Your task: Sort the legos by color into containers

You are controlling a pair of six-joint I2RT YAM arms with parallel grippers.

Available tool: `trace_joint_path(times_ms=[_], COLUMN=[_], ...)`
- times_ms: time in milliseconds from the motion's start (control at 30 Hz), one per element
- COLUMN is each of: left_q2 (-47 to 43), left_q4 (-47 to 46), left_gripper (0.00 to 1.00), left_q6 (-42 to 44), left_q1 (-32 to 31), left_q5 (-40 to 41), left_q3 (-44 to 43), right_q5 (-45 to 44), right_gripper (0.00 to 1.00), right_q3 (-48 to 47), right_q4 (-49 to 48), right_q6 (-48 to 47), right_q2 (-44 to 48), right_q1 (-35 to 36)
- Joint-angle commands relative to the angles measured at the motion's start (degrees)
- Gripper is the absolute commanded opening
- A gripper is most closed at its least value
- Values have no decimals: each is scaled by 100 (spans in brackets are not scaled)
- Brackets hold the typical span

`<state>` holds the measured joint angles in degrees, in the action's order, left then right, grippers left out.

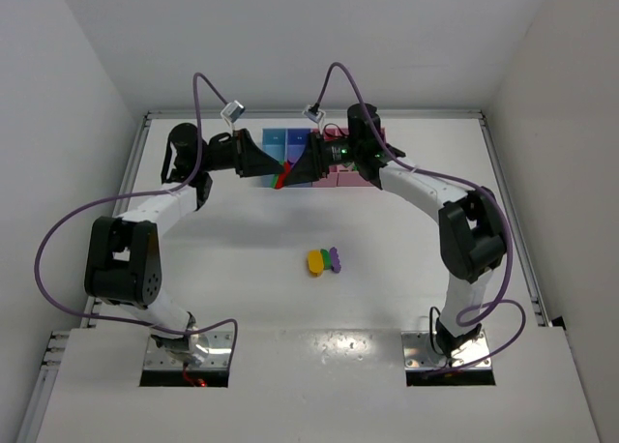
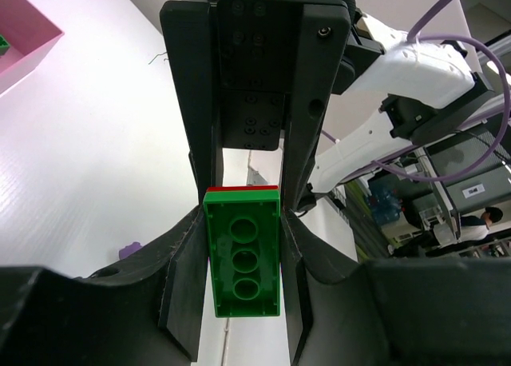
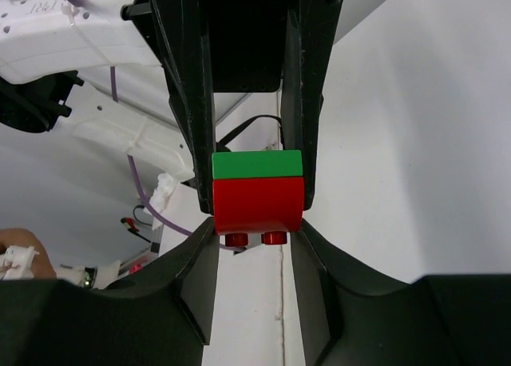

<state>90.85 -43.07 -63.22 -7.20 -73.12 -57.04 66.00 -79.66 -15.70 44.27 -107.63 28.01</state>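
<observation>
Left gripper (image 2: 243,222) pinching the green lego (image 2: 243,258), right gripper (image 3: 257,214) pinching the red lego (image 3: 257,202), I hover above a white, white-walled surface (image 1: 406,259).

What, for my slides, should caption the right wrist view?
Right fingers grip a red plastic brick; left fingers hold the green plastic brick stuck to it.

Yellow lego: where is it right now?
In the top view, the yellow lego lies near the middle of the table, against a green lego on its right.

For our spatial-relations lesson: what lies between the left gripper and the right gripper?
A green brick stuck to a red brick, clamped by the left gripper and right gripper respectively; both wrist views show it.
</observation>
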Motion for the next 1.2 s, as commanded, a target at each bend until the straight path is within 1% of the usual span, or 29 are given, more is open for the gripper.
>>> trace_joint_path(times_ms=[0,33,67,300,333,400,467,567,600,633,667,733,767,800,833,867,1000,1033,1167], left_q2=[-225,-225,-225,-225,-225,-225,-225,-225,-225,-225,-225,-225,-225,-225,-225,-278,-436,-497,-551], left_q4=[-246,-246,-246,-140,-88,25,27,88,88,88,88,88,88,88,88,175,413,413,466], left_gripper=[11,11,11,11,11,11,11,11,11,11,11,11,15,23,35,56,88,90,90], left_q6=[12,12,12,64,125,187,249,249,249,249,249,249,249,249,301,302,372,372,477], left_q1=[-150,-150,-150,-150,-150,-150,-150,-150,-150,-150,-150,-150,-150,-150,-150,-150,-1,69,70], left_q5=[-71,-71,-71,-71,-71,-71,-71,-71,-71,-18,-18,-18,-18,-18,-18,130,315,316,193], left_q3=[43,43,43,43,43,43,43,43,43,43,43,43,43,43,43,43,157,158,210], right_q5=[-122,-122,-122,-122,-122,-175,-175,-175,-175,-175,-175,-175,-175,-175,-175,-175,-122,-122,-61], right_gripper=[40,40,37,37,39,39,42,41,37,29,25,13,6,3,0,0,0,0,0], right_q3=[-331,-331,-331,-331,-331,-383,-384,-437,-437,-437,-437,-437,-437,-384,-384,-384,-226,-226,-103], right_q4=[-346,-346,-346,-398,-398,-398,-398,-398,-398,-451,-451,-451,-451,-512,-513,-513,-513,-513,-513], right_q6=[-50,-50,-50,-50,-50,-50,-50,-50,-50,-50,-50,-50,-50,-50,-50,-50,-50,-50,-50], right_q2=[49,50,50,50,50,50,50,50,50,50,50,50,50,50,50,50,163,164,278], right_q1=[99,99,99,152,152,152,204,205,205,205,205,205,205,205,205,205,205,205,152])
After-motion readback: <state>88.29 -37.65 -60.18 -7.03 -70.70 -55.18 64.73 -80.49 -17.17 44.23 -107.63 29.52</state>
